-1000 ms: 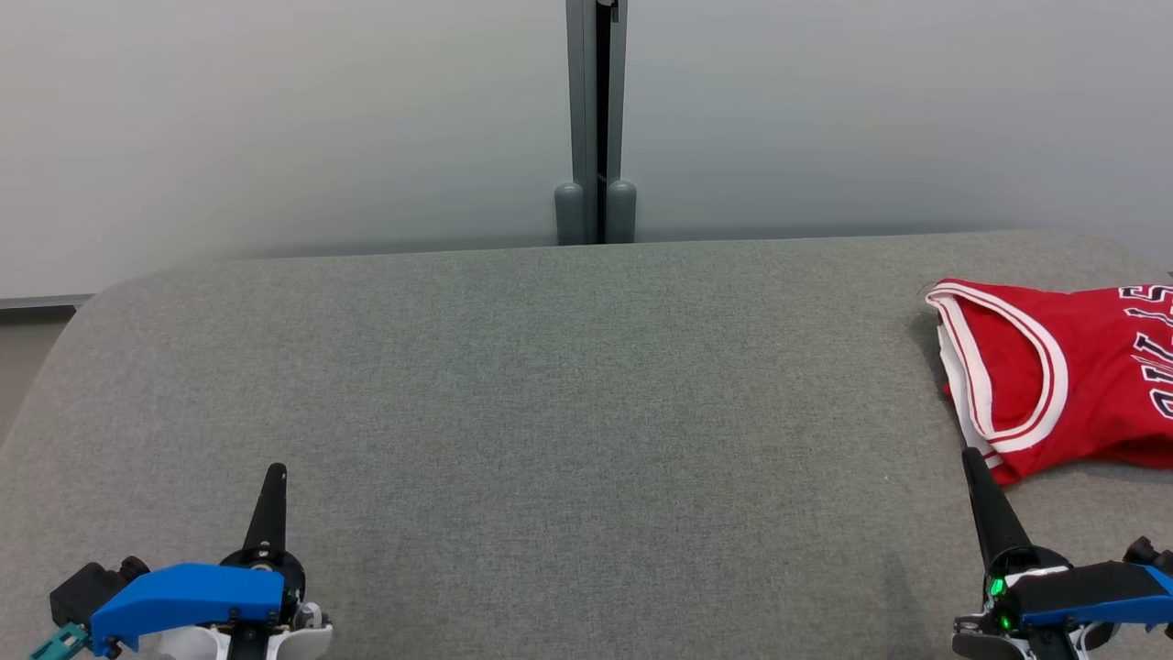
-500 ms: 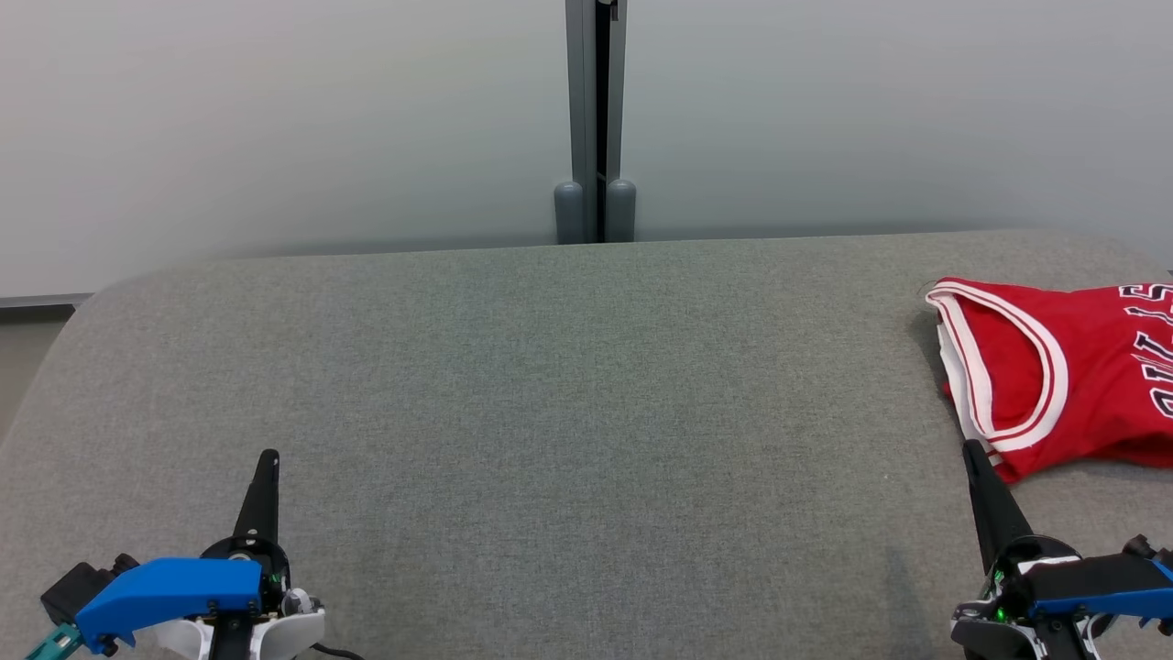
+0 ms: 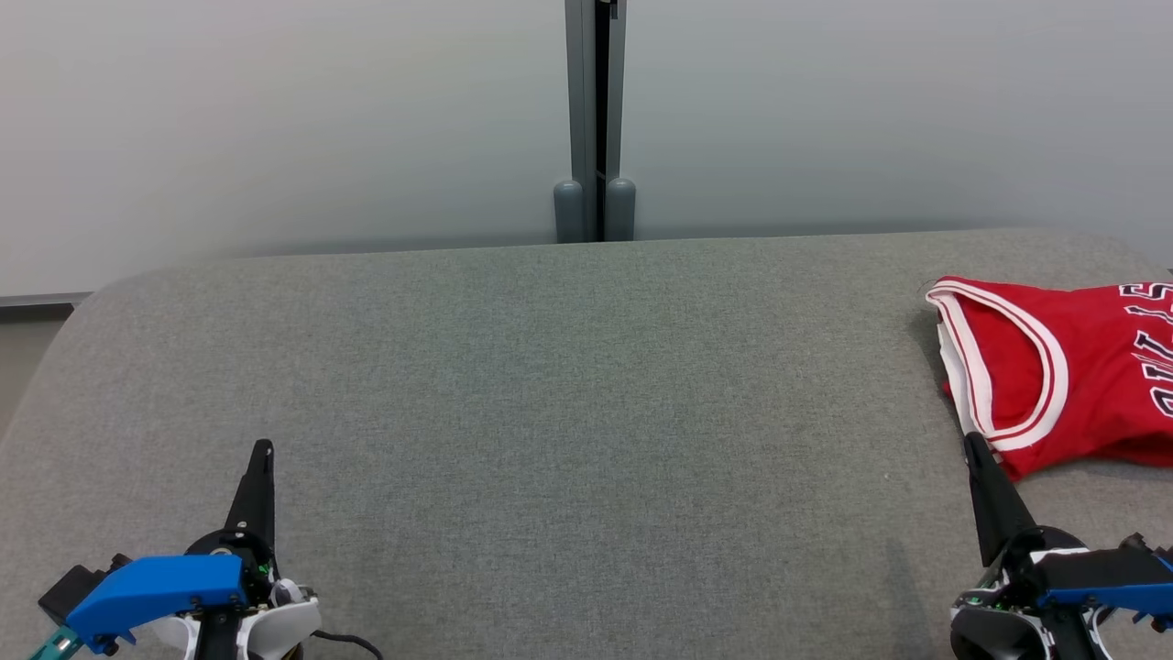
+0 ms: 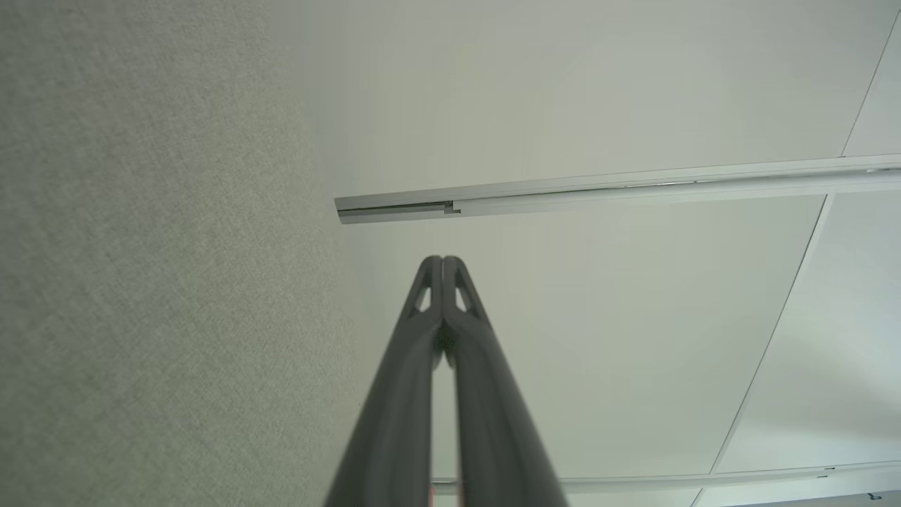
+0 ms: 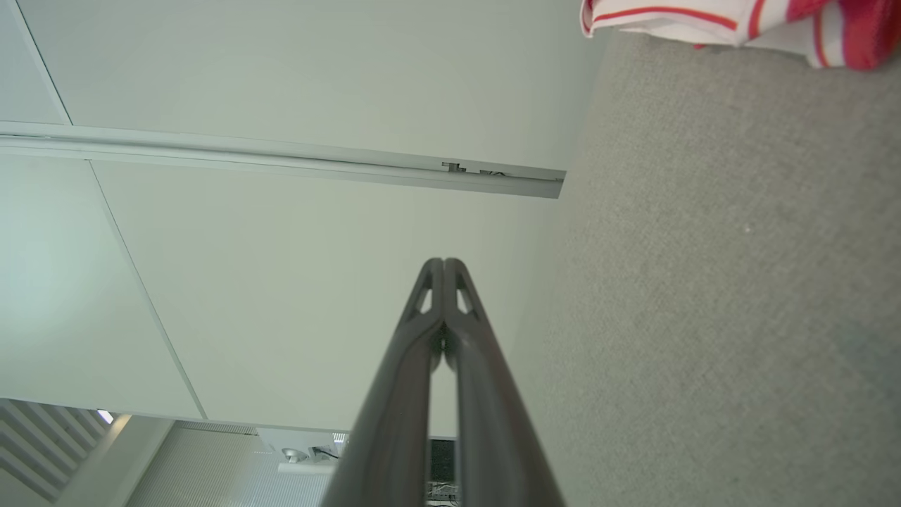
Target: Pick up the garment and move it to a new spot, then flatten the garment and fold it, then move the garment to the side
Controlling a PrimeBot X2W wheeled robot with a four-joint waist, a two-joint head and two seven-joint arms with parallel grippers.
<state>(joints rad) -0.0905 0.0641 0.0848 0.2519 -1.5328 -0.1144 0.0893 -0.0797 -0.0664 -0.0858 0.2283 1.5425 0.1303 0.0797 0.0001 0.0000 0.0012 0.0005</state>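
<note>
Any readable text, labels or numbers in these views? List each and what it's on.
"S", then what look like "L" "L": black, white-edged letters on the red jersey. They are turned sideways and cut off by the head view's right edge, so the whole word is not readable.
Small dark marks on the wall rail in the right wrist view: too small to read.
Nothing else legible.

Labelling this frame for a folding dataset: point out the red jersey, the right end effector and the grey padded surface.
red sleeveless jersey with white trim [image 3: 1095,385]: head view, red chest fabric.
right end effector [image 3: 974,442], dark, two-fingered: head view, shut fingertips.
grey fabric surface [image 3: 586,412]: head view, bare middle.
</note>
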